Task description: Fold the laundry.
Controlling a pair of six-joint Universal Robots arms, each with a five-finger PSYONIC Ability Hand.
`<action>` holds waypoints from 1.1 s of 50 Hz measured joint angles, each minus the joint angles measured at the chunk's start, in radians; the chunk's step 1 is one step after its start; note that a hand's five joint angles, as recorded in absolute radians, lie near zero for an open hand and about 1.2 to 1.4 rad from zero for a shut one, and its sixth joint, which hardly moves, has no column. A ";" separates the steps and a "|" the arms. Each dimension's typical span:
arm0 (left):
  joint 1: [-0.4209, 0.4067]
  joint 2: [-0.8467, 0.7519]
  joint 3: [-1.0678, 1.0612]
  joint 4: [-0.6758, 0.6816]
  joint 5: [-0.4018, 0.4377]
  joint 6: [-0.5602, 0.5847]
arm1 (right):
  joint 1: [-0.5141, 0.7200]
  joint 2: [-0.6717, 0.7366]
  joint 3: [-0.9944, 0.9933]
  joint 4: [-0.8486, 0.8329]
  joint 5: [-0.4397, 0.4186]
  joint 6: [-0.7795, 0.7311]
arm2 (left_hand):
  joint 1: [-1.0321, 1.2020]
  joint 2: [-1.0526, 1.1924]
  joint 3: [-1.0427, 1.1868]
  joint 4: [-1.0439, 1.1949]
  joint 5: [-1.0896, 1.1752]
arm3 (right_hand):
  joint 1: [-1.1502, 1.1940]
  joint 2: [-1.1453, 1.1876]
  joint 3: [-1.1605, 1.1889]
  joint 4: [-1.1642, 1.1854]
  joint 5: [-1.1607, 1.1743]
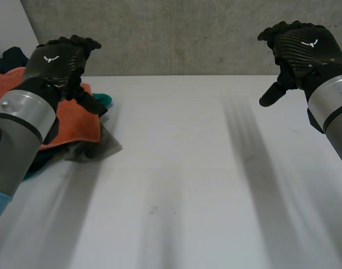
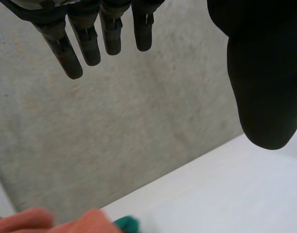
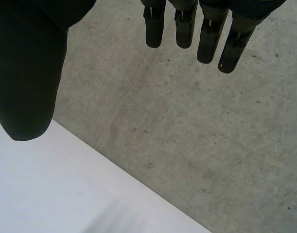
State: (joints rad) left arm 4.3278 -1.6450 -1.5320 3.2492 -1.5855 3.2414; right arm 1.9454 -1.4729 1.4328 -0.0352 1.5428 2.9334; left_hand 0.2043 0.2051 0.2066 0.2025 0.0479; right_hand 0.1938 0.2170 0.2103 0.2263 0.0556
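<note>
Hands are raised over the smooth white desk (image 1: 187, 179), well apart from each other. The left hand (image 1: 54, 63) hovers by the laundry pile (image 1: 70, 133) at the desk's far left corner. Its fingers (image 2: 73, 56) are straight and slightly spread, the thumb (image 2: 265, 87) held apart, and they grip nothing. The right hand (image 1: 305, 47) is up at the far right, with its fingers (image 3: 206, 41) likewise loose and spread, also empty. The pile is soft, rumpled cloth: an orange towel (image 1: 81, 115) on top, a thin grey piece (image 1: 98, 147) under it and a teal scrap (image 1: 103, 100) beside it. A rough concrete wall (image 1: 176, 33) stands behind.
</note>
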 measured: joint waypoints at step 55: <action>0.184 -0.339 0.181 0.171 0.087 0.512 | -0.006 0.000 -0.003 0.000 -0.009 -0.002 | 0.272 0.277 0.279 0.272 0.250 | 0.000 0.000 0.000 0.000 0.000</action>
State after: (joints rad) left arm 4.5121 -1.9838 -1.3512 3.4201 -1.4986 3.7531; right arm 1.9391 -1.4728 1.4301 -0.0350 1.5338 2.9314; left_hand 0.4760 0.4819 0.4860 0.4747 0.2979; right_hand 0.1938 0.2170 0.2104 0.2263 0.0556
